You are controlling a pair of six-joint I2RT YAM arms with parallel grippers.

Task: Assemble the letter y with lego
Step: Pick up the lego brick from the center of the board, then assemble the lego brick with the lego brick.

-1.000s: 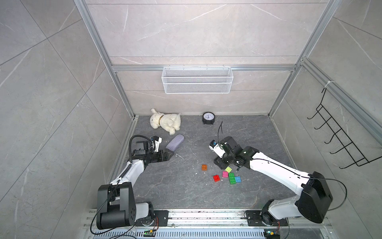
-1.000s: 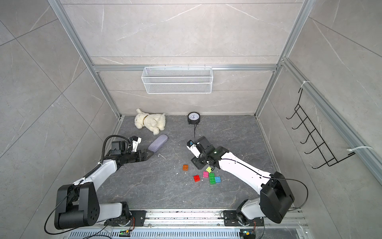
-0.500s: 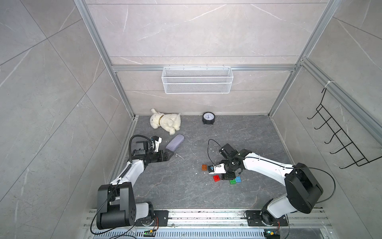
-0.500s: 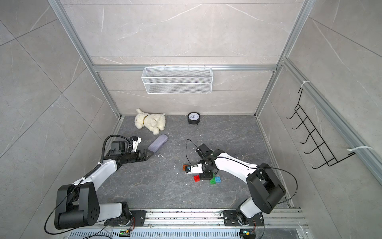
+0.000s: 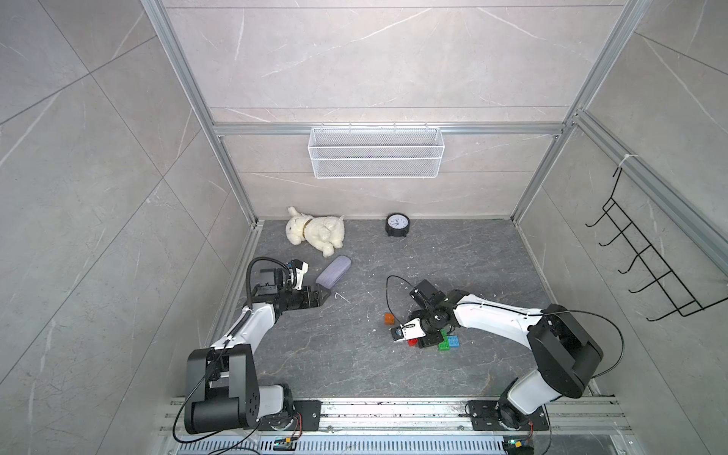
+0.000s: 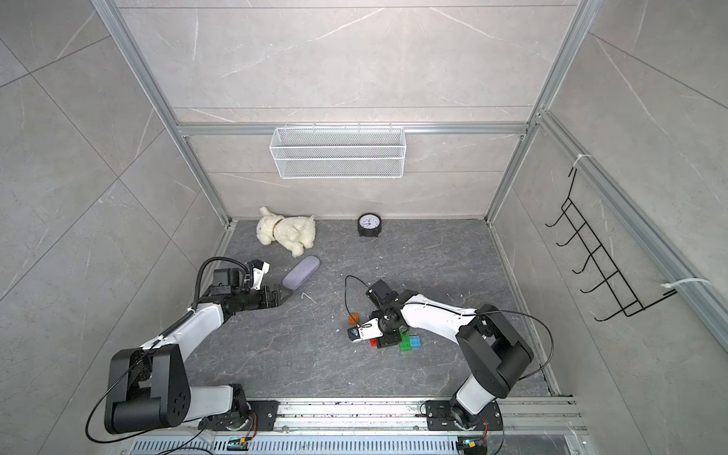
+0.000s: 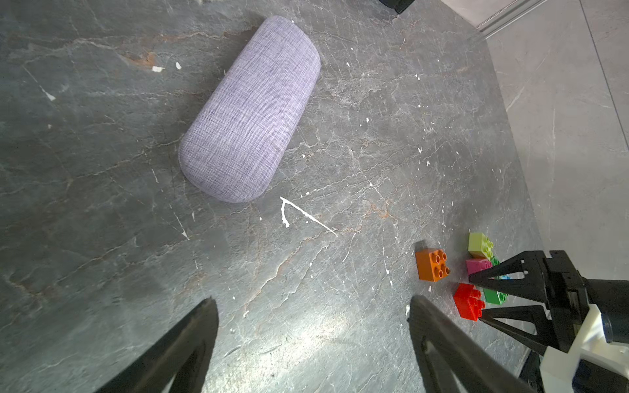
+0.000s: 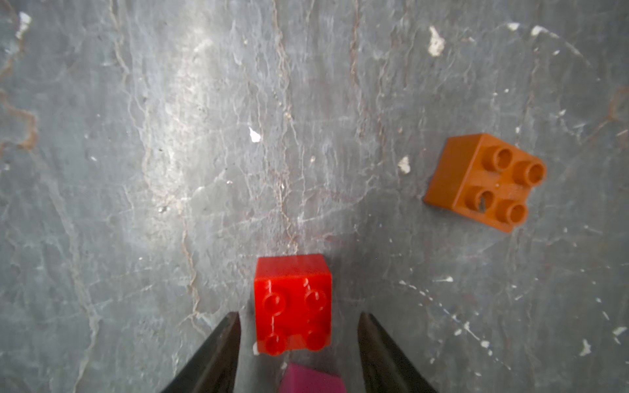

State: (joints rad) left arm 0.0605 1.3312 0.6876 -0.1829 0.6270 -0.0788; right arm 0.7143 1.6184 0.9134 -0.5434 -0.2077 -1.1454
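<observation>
Inspector: The dark grey stone-look counter [image 5: 354,366] carries a lilac fabric oblong case [image 7: 250,112]. The left end effector [image 7: 311,300] hovers near it, jaws wide apart, empty.

Clerk: And the right end effector [image 8: 299,314]?

Inspector: Jaws apart, straddling the small red studded plastic brick [image 8: 292,303] on the counter, clear of both sides. The square orange studded brick [image 8: 483,182] lies apart. Judged step: first pick, letter unbuilt. Next move: close squarely, lift cleanly.

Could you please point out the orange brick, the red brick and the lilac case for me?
orange brick [image 8: 497,185], right wrist view, on its studded top face.
red brick [image 8: 292,306], right wrist view, middle of its studded top.
lilac case [image 7: 252,112], left wrist view, middle of its woven fabric top.
</observation>
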